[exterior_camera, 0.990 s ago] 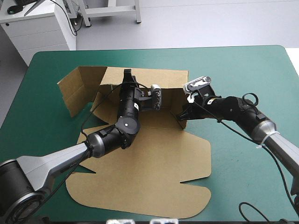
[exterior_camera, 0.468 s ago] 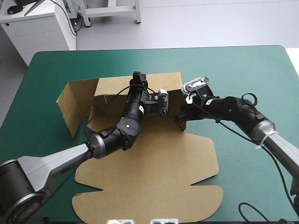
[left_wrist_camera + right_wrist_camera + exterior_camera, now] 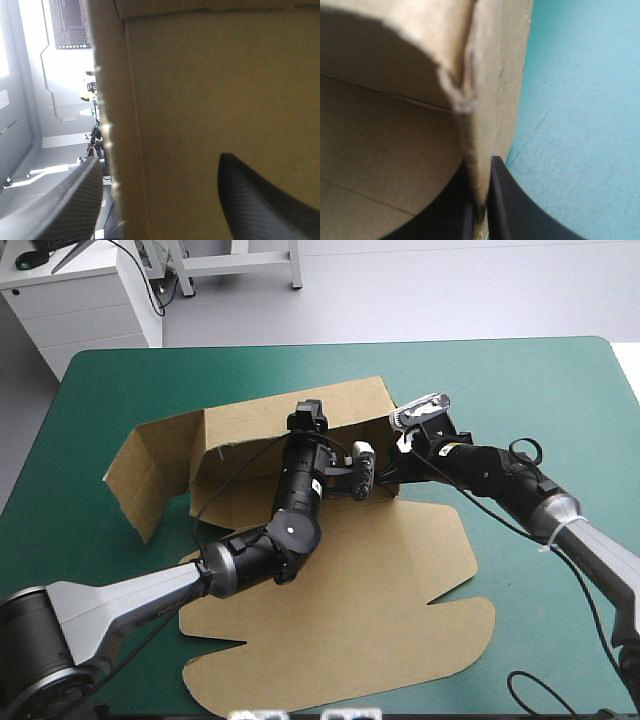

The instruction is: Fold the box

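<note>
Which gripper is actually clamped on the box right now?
The right gripper: it is all but shut on the raised right-end edge of the box. The left gripper is open, merely straddling the back wall.

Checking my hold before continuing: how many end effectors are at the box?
2: the left end effector straddles the box's raised far wall, open; the right end effector pinches its right-hand corner.
</note>
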